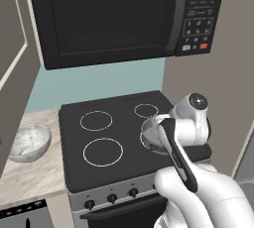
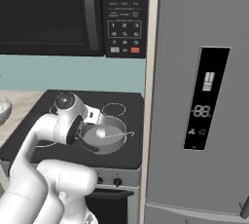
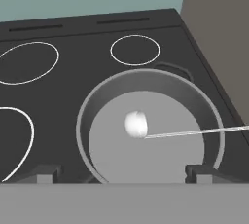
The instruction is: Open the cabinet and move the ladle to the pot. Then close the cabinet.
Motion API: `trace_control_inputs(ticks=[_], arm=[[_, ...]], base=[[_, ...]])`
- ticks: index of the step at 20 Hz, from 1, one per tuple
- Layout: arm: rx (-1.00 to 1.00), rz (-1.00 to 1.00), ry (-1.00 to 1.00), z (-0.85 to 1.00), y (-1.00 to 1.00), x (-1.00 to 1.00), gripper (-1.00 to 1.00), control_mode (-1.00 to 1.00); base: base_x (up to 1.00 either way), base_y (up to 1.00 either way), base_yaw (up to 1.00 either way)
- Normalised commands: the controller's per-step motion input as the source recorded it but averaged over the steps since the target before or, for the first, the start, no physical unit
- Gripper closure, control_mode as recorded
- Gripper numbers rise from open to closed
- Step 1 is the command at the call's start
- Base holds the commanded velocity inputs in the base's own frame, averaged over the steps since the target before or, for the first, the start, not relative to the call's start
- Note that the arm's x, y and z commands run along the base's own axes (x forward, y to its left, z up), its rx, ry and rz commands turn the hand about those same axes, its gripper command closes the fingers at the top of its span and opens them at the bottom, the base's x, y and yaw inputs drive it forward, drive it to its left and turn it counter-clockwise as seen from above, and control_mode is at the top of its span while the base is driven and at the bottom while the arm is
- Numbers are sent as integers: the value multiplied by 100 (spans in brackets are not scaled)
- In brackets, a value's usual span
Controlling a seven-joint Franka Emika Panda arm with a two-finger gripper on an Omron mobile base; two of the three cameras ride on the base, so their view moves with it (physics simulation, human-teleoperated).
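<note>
Ladle [image 3: 136,124] inside pot [image 3: 92,116]

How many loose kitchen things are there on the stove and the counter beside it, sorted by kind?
Shallow round grey metal pots: 1, on the black stove's front right burner.
Small whitish ladles with a ball-like scoop and thin handle: 1, lying in the pot.
Speckled grey-white rounded bowls: 1, on the beige counter left of the stove.
Total: 3

I read "88" on the fridge display panel [image 2: 207,99], right of frame; digits 1, 2, 3 on the microwave keypad [image 2: 124,35], upper centre.
</note>
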Motion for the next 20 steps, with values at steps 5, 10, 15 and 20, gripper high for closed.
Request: trace_control_inputs(ticks=[5, 10, 15, 20], arm=[[0, -7, 3, 63, 0, -91, -100, -100], [8, -10, 20, 93, 0, -61, -100, -100], [11, -9, 21, 96, 0, -68, -100, -100], [1, -6, 9, 45, 3, -86, -100, -100]], base=[[0, 0, 0], [0, 0, 0], [0, 0, 0], [0, 0, 0]])
